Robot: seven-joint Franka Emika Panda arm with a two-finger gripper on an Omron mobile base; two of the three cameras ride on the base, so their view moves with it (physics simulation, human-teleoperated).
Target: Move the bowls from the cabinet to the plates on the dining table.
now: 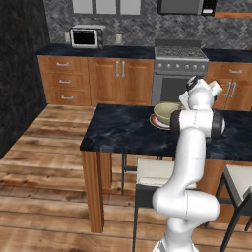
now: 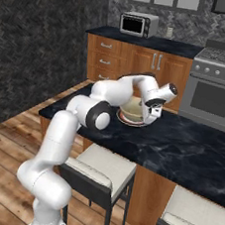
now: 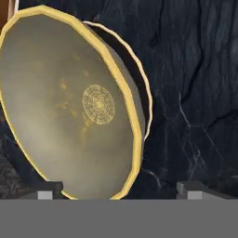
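Observation:
A yellowish-tan bowl (image 1: 165, 111) sits on a reddish plate (image 1: 155, 123) on the black marble dining table (image 1: 123, 130). From the right base camera the bowl (image 2: 133, 108) and the plate (image 2: 125, 119) lie near the table's (image 2: 190, 149) far edge, partly behind my forearm. My gripper (image 2: 151, 114) hangs just over the bowl's right rim. In the hand view the bowl (image 3: 69, 102) has a yellow rim and a round pattern in its middle, and the plate (image 3: 148, 97) shows as a thin edge behind it. The gripper (image 3: 121, 193) is open, its fingertips (image 3: 46, 189) wide apart, the rim between them untouched. Wooden cabinets are in view.
Two white-cushioned stools (image 2: 105, 168) (image 2: 191, 216) stand at the table's near side. Behind the table, a wall counter carries a toaster oven (image 1: 86, 37) and a steel stove (image 1: 179, 64) over wooden drawer units (image 1: 66, 81). Open wooden floor (image 1: 44, 147) lies to the left.

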